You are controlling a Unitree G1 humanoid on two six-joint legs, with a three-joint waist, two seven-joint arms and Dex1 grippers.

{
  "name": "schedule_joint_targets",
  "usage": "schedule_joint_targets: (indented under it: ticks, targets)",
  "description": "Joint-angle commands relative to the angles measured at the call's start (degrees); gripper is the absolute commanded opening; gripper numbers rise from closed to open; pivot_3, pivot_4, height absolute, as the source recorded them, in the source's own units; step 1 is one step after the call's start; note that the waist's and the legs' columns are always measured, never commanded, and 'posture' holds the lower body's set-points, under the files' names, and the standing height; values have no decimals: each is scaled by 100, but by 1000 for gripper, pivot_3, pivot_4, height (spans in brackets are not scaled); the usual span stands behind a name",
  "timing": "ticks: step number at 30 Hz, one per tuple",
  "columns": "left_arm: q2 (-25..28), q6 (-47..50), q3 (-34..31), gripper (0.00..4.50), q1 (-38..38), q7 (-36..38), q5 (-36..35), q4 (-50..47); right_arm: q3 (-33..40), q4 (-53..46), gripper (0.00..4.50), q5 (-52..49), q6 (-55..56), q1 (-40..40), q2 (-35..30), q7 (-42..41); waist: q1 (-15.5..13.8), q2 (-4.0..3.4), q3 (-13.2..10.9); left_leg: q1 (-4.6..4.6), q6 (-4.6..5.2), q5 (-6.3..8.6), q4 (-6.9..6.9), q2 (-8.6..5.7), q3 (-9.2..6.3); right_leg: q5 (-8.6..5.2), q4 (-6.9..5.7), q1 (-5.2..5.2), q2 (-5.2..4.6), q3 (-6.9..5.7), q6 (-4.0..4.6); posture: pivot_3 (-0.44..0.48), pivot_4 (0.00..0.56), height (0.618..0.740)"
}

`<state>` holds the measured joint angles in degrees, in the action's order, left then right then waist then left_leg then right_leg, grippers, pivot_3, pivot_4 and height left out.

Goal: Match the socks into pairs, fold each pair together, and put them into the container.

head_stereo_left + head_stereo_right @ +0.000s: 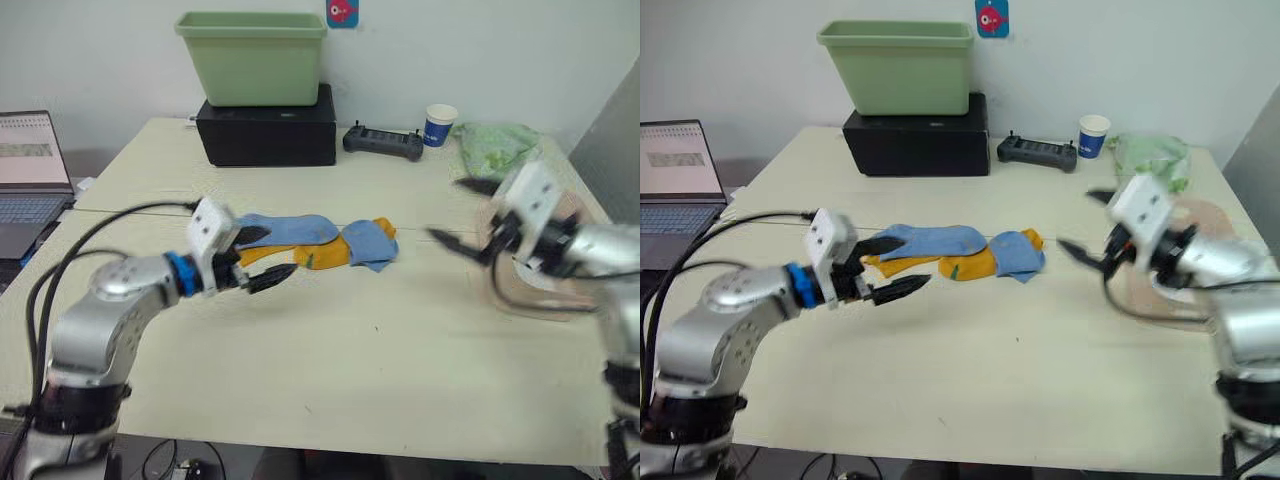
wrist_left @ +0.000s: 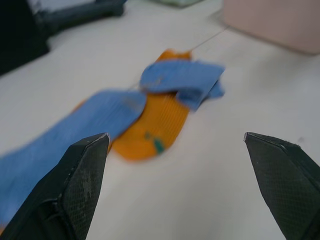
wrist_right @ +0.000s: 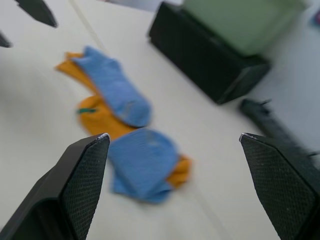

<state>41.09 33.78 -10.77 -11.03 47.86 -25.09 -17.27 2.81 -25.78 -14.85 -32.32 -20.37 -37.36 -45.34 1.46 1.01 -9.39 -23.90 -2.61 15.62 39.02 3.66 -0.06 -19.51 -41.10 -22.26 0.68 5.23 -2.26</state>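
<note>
The pale, matte table (image 1: 330,350) spreads across most of the frame, smooth and flat. At the upper centre sits a light green plastic tub (image 1: 252,55), tapered with a rolled rim, standing on a boxy black case (image 1: 268,130). At the right edge, partly behind my right arm, lies the container (image 1: 545,295), pale pink plastic with rounded corners. A laptop (image 1: 28,165) stands open at the left edge. In the upper right a crumpled green plastic bag (image 1: 497,142) rests just beside a blue paper cup (image 1: 439,125), and a flat black controller (image 1: 383,142) lies left of the cup. At mid-frame the socks are heaped together: a long light blue sock (image 1: 290,229) of soft knit lies over a ribbed mustard orange sock (image 1: 320,255), and a second light blue sock (image 1: 368,245), folded into a rounded lump, covers another orange one whose tip shows at its upper edge. My left gripper (image 1: 262,258) hovers just left of that heap, its two pointed black fingers spread wide and empty. My right gripper (image 1: 462,212) hangs right of the socks, fingers likewise wide apart, holding nothing.
</note>
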Motion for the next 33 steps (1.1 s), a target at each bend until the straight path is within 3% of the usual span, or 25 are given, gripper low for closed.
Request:
schedule_joint_targets:
  ticks: [1,6,9,18,26,33]
  targets:
    - [-146,-618,-638,4500,825,-216,123,-60,-128,-288,4474,162,502,677,172,262,-29,1,1,2,3,2,1,1,1,0,4,4,-5,0,0,0,150,696]
    - [-523,-1178,-1062,4500,1983,-354,114,6,-316,-296,4474,101,846,1868,219,123,-15,5,4,7,21,12,0,-7,11,-1,6,9,-19,4,-1,0,150,696]
    - [-584,-1216,-1144,4500,2388,-234,-73,-160,-341,-318,4474,84,916,2130,228,127,23,13,8,12,22,14,-1,-4,14,-2,8,15,-5,0,-1,0,150,696]
    - [-444,-1036,-964,4500,2395,-122,-290,-523,-861,-125,4474,516,885,1656,571,613,43,16,9,52,24,15,-6,2,10,1,2,44,15,6,6,0,150,696]
    - [-22,-607,-822,4500,2344,202,-701,-1066,-1702,831,4474,1100,384,506,1309,1145,42,17,9,55,23,15,-8,2,12,1,0,43,14,8,7,0,150,696]
    - [317,-289,-844,4500,2315,437,-1126,-1494,-1835,1815,4474,1341,136,-193,2148,1772,50,20,7,55,23,15,-10,4,11,1,-1,39,15,7,9,0,150,696]
